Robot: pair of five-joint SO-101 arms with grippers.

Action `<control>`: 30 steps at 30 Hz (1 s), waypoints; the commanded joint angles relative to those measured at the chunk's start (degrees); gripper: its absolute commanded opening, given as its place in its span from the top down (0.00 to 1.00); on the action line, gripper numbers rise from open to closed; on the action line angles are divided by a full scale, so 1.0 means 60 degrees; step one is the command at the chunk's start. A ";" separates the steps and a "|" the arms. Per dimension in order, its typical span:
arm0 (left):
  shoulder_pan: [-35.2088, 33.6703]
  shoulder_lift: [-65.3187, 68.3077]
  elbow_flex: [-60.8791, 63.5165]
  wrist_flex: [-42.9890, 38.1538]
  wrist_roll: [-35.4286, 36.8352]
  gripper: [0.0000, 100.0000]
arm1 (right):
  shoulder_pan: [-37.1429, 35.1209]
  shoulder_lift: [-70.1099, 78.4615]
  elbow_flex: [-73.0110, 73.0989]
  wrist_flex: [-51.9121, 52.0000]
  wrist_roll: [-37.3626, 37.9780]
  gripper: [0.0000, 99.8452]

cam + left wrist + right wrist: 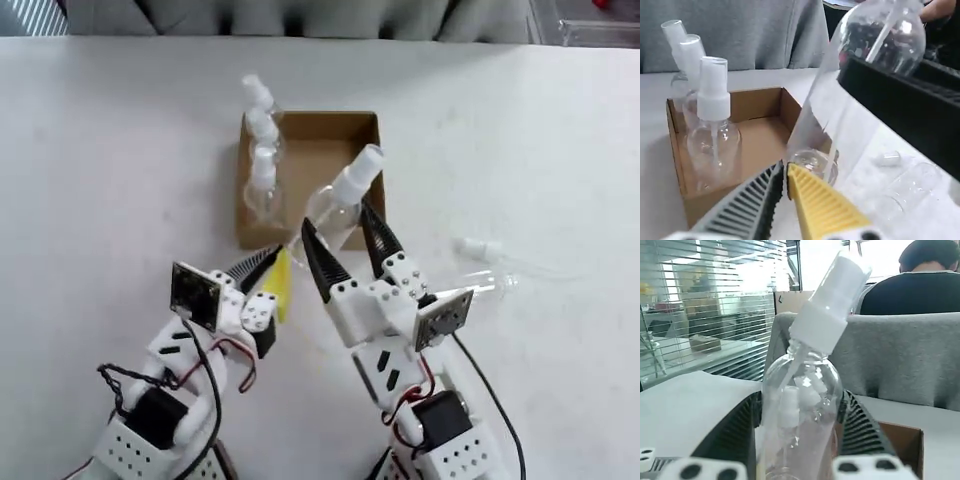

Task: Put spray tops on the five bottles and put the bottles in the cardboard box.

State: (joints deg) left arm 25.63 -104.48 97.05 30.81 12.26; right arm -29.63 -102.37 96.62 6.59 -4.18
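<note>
**Desk:** What stands at the left?

**Caption writer:** 3 capped bottles (263,190) of clear, round-bellied plastic with white spray tops. They stand in a row along the left wall of the brown cardboard box (320,150). Packed that close, they seem meant to leave floor for 2 more.

**Desk:** And the arm beside them?

**Caption writer:** The left gripper (279,255) sits at the box's near left corner. Its ribbed grey and yellow fingers are pressed together on nothing. It is still close to the base of the bottle in the right gripper.

**Desk:** The centre?

**Caption writer:** The right gripper (335,215) clamps its black ribbed fingers around the belly of a 4th bottle (352,180). The bottle is already capped and tilts over the box's near right side, its top leaning away from the arm. A grip on the body probably lets the base go in first. Whether the base touches the cardboard, I cannot tell.

**Desk:** And at the right?

**Caption writer:** A loose spray top (472,246), white with a thin dip tube, lies on the pale table (120,150). Near it an uncapped 5th bottle (490,283) lies on its side. Both are well apart from the box and have yet to be joined.
</note>
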 commanded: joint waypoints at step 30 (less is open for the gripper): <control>-0.6908 -0.0081 -0.0015 0.2579 -0.1656 0.98 | 0.1531 -0.0125 0.0044 -0.1634 0.0000 0.98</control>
State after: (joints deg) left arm -16.22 -104.48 97.14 44.62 2.86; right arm -23.38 -102.37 96.62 0.88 -4.18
